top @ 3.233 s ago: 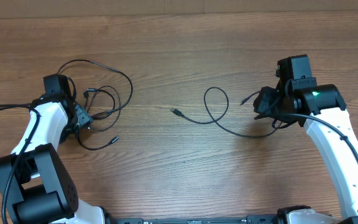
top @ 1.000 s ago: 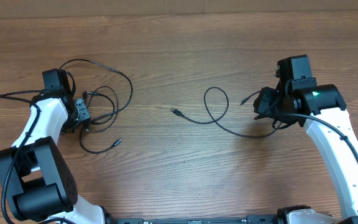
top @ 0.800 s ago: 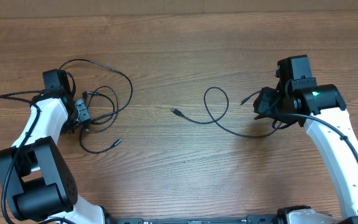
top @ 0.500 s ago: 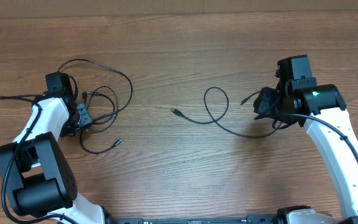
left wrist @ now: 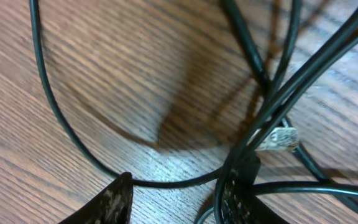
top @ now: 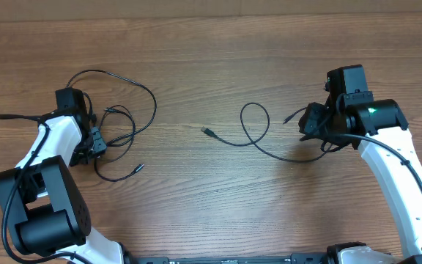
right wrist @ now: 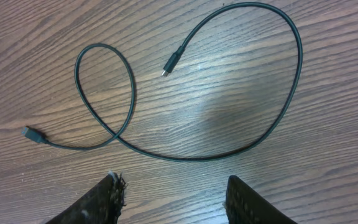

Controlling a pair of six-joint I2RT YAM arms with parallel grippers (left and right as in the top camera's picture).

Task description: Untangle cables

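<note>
Left claw (left wrist: 176, 196), jaws apart at the crossed cables (left wrist: 269, 93), could pinch several strands and tighten them together; right claw (right wrist: 173, 193) gapes empty.

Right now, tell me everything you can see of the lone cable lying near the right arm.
The lone cable is a thin, black, flexible-looking cord with a small plug at one end and a second plug at the other. It lies flat on the wooden table, curled into one small loop that crosses itself and one wide open arc, without knots. The right gripper hangs open near it, not gripping; only the table touches it.
</note>
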